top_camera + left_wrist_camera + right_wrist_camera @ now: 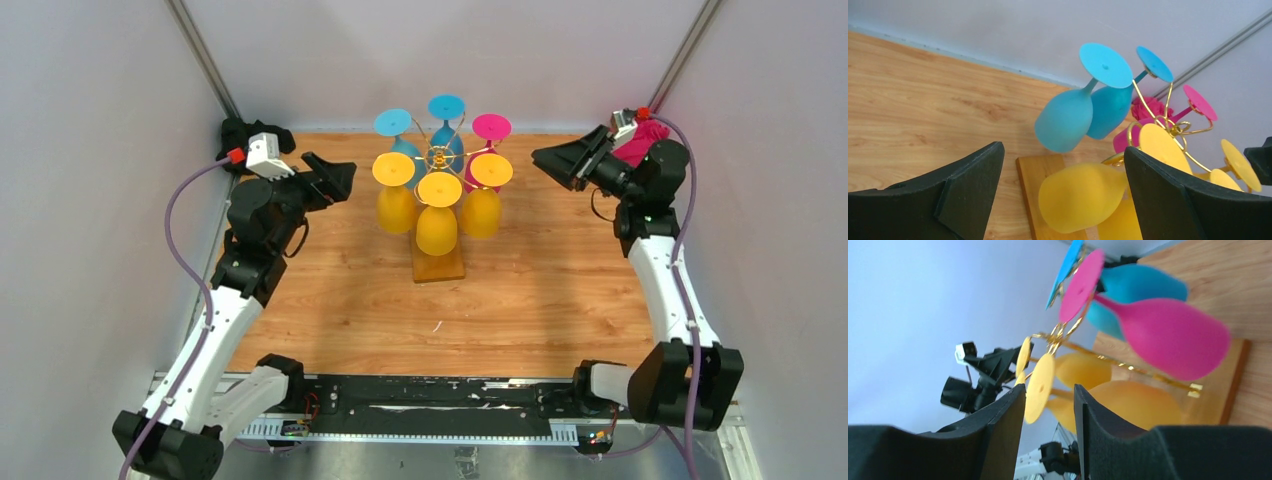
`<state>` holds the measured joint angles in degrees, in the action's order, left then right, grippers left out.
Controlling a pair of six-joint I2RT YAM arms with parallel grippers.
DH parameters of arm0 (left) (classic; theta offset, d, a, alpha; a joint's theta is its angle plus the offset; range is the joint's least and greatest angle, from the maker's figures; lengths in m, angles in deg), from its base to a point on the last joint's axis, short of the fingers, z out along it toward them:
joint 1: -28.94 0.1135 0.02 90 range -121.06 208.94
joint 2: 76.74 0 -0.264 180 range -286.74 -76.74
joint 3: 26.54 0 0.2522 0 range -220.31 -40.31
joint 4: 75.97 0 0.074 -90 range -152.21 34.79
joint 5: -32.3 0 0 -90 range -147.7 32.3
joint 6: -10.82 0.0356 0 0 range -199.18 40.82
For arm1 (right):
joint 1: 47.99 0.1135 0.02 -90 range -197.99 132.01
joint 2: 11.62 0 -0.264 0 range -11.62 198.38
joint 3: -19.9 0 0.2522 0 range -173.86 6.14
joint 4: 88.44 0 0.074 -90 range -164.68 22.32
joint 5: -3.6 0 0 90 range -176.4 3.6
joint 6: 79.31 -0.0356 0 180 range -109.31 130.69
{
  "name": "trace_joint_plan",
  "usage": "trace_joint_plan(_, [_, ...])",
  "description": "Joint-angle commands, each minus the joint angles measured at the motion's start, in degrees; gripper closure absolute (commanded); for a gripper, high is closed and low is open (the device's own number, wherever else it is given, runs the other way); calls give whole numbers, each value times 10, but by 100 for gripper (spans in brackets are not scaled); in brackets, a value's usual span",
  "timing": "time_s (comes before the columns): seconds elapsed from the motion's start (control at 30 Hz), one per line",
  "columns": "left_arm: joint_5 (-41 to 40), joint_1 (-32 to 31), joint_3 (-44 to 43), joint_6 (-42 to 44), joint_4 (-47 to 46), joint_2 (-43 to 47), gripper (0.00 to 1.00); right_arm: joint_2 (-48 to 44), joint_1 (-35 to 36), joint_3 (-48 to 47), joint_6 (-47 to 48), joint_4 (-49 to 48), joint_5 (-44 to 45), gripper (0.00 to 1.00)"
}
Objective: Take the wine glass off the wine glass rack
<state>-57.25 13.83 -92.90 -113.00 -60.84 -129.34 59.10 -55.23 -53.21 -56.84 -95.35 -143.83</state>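
Note:
The gold wire wine glass rack (pixel 438 157) stands mid-table on its amber wooden base (pixel 441 268). Several glasses hang upside down from it: three yellow ones in front (pixel 437 228), two blue ones behind (pixel 446 108) and a pink one at the back right (pixel 491 127). My left gripper (pixel 338 178) is open and empty, left of the rack. In the left wrist view its fingers (pixel 973 175) are spread wide, with a yellow glass (pixel 1083 197) ahead between them. My right gripper (pixel 548 160) is right of the rack, narrowly open and empty. Its view shows the pink glass (pixel 1168 337) and a yellow foot (pixel 1039 387).
Grey enclosure walls close in the table on the left, back and right. A pink bundle (pixel 640 142) sits behind the right wrist at the back right corner. The wood tabletop (pixel 540 290) extends in front of the rack to the black rail (pixel 430 392).

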Motion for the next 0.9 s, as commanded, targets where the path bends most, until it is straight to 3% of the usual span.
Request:
trace_joint_plan(0.0, [3,2,3,20,-16,29,5,-42,55,-24,42,83,-10,56])
trace_joint_plan(0.1, [-3,2,-3,31,16,38,4,-52,70,-19,68,115,9,58])
trace_joint_plan(0.73, [-55,2,-10,71,78,68,2,6,131,-16,45,69,28,58])
trace_joint_plan(0.87, [-52,2,-5,70,75,68,2,0,131,-17,43,74,30,61])
